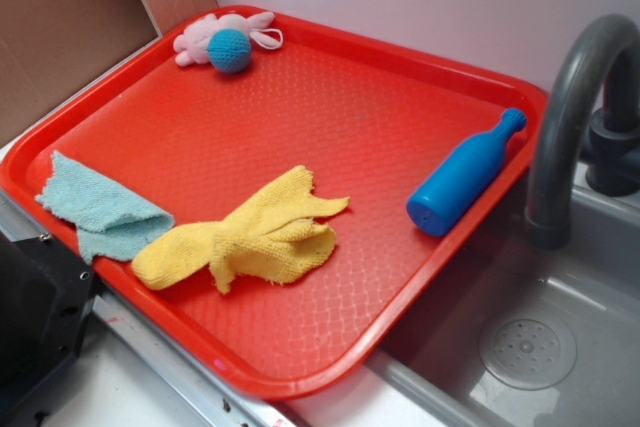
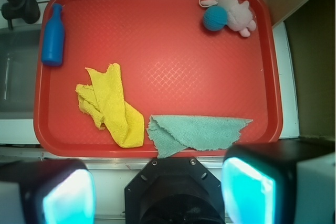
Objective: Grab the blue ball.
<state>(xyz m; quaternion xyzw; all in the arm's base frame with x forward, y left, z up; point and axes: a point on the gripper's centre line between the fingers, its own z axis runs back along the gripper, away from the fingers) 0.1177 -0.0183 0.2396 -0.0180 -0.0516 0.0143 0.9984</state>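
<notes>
The blue ball [image 1: 230, 50] [image 2: 214, 18] is small, round and knitted. It rests at the far corner of the red tray [image 1: 400, 97] [image 2: 173, 40], touching a pink plush toy [image 1: 205, 32] [image 2: 237, 13]. My gripper [image 2: 157, 192] is open and high above the tray's near edge, far from the ball, with nothing between its fingers [image 2: 247, 190]. In the exterior view the gripper is out of frame; only a black part of the arm's base [image 1: 35, 327] shows at the lower left.
On the tray lie a yellow cloth [image 1: 245, 237] [image 2: 110, 106], a teal cloth [image 1: 100, 209] [image 2: 197, 132] and a blue plastic bottle [image 1: 463, 175] [image 2: 53, 35]. A grey sink [image 1: 530, 347] with a faucet [image 1: 570, 107] adjoins the tray. A white wall stands behind.
</notes>
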